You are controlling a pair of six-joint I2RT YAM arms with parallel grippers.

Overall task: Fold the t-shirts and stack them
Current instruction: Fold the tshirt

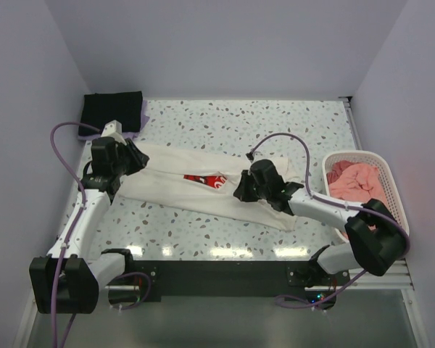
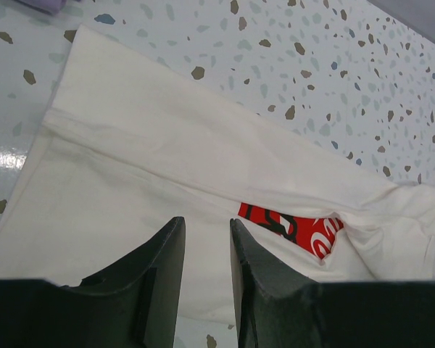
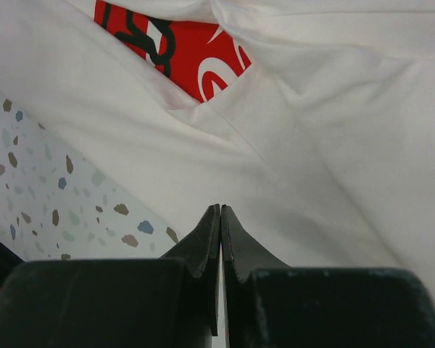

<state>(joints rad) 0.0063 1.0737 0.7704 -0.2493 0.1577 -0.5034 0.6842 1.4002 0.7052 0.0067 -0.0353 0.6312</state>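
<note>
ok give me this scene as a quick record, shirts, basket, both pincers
cream-white tee: partly folded, lying across the table, red print showing in a gap
black tee: folded, far left corner, on top of the lavender tee
salmon-pink tee: bunched in the basket, right side
left pincer: open, over the cream-white tee, holding nothing
right pincer: shut, at that tee's near edge; grip on cloth unclear

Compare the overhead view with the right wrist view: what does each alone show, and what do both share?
Overhead only: the basket holding a pink shirt, the black shirt at the far left corner, and the left gripper. Right wrist only: a close look at the right gripper, its jaws shut at the white shirt's edge. Both: the white shirt, its red print, and the speckled table.
</note>
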